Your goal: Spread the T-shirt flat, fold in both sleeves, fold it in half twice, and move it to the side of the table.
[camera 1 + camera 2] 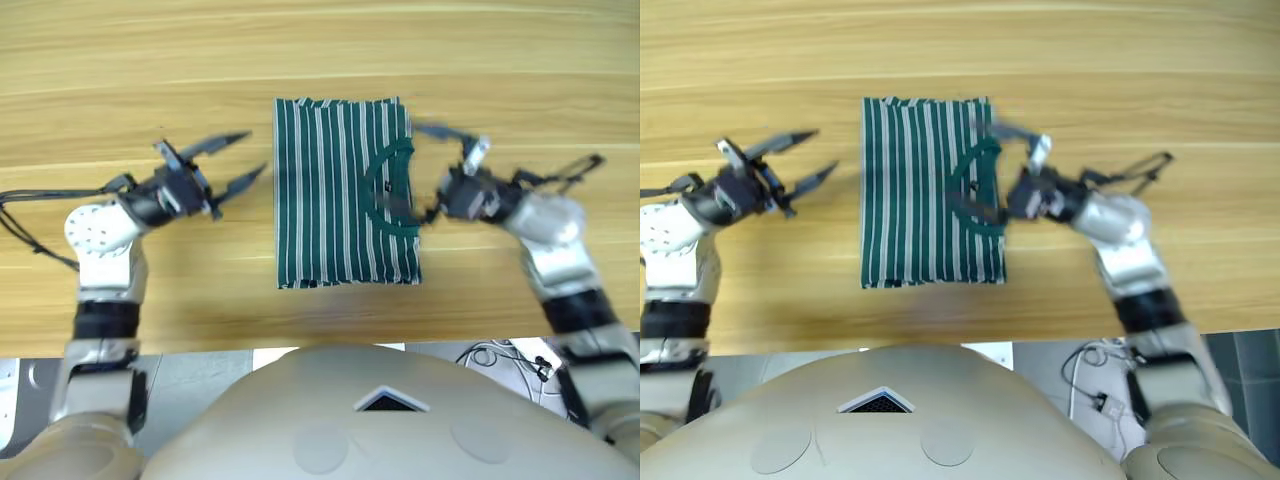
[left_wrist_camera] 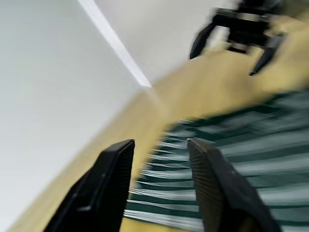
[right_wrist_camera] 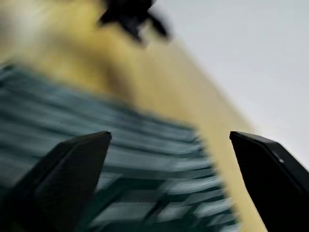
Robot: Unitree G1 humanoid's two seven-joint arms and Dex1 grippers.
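Resting on the wooden table [image 1: 120, 60], the folded green striped T-shirt [image 1: 320, 210] lies flat in the middle, between my arms. My left gripper [image 1: 254, 152] hangs partly open just beside its left edge; my right gripper [image 1: 400, 163] gapes wide over the collar side.

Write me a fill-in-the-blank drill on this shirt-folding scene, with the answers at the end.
1. The T-shirt has green and ___ stripes.
2. It lies folded into a rectangle on a ___ table.
3. The left jaws stand ___, beside the shirt and apart from it.
4. The shirt's collar lies on the side of the ___ jaws.

Missing words: white; wooden; partly open; right.
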